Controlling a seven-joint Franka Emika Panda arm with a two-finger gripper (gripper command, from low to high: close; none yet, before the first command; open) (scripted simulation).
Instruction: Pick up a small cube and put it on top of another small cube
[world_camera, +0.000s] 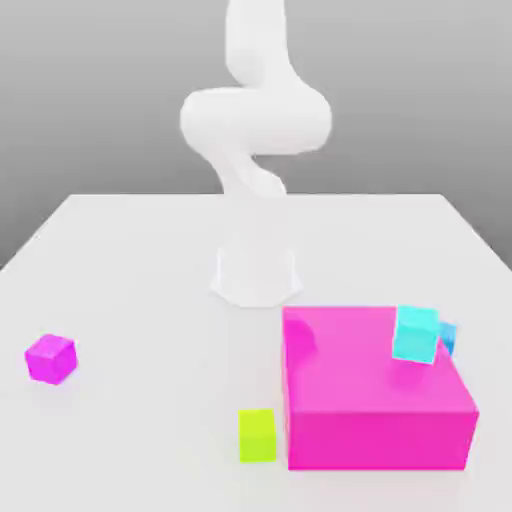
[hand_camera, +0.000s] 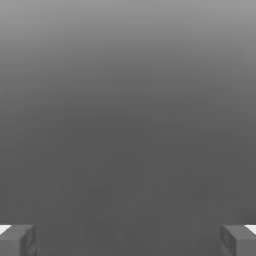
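**Currently: pincer wide and empty, both small cubes resting apart on the table**

Arm: the white robot arm (world_camera: 255, 120) rises from its base at the far middle of the white table (world_camera: 140, 260). Its upper part leaves the top of the exterior view.

Pincer: in the hand view the gripper (hand_camera: 128, 240) stands wide apart, one grey fingertip (hand_camera: 17, 240) at each lower corner of the picture. Nothing lies between them; behind them is plain grey ground.

Task items: the small magenta cube (world_camera: 50, 358) sits on the table at the exterior view's left, on its own, well apart from everything else. The small lime cube (world_camera: 257, 435) sits on the table near the front edge, just beside the front left corner of the large magenta box (world_camera: 375, 410). The two small cubes are well apart, with bare table between them.

Other items: the large magenta box occupies the exterior view's right front. A cyan cube (world_camera: 416, 334) rests on its top face near the far right edge, tilted. A small blue cube (world_camera: 447, 337) shows partly behind the cyan one; whether they touch cannot be told.
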